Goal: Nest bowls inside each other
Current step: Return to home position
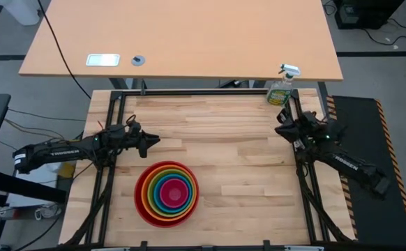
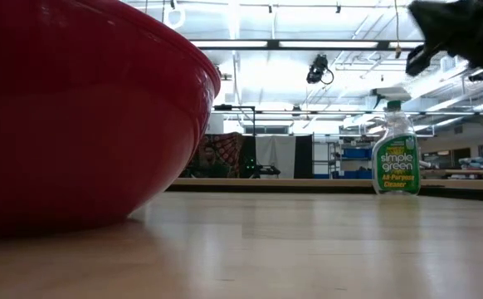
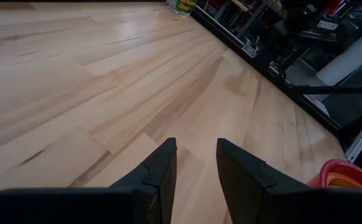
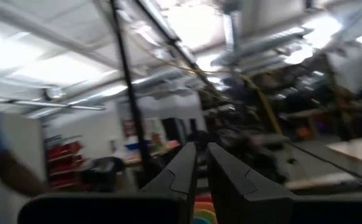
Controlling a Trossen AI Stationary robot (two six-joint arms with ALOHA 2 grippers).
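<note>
The bowls (image 1: 167,193) sit one inside another near the table's front: red outermost, then orange, yellow, green, blue and magenta at the centre. The red bowl (image 2: 75,116) rests by its bottom on the wood; its rim (image 3: 343,174) shows in the left wrist view. My left gripper (image 1: 154,141) hovers open beyond the stack toward the left edge, its fingers (image 3: 196,158) empty above bare wood. My right gripper (image 1: 281,129) is raised at the table's far right, shut, pointing upward into the room (image 4: 202,148), with nothing between its fingers; it shows dark at the low view's top right (image 2: 416,54).
A green spray bottle (image 1: 281,89) stands upright at the table's far right corner, just behind my right gripper (image 2: 394,154). A black frame runs along the table's left, right and far edges (image 1: 203,93). Bare wood lies between the two arms (image 1: 224,146).
</note>
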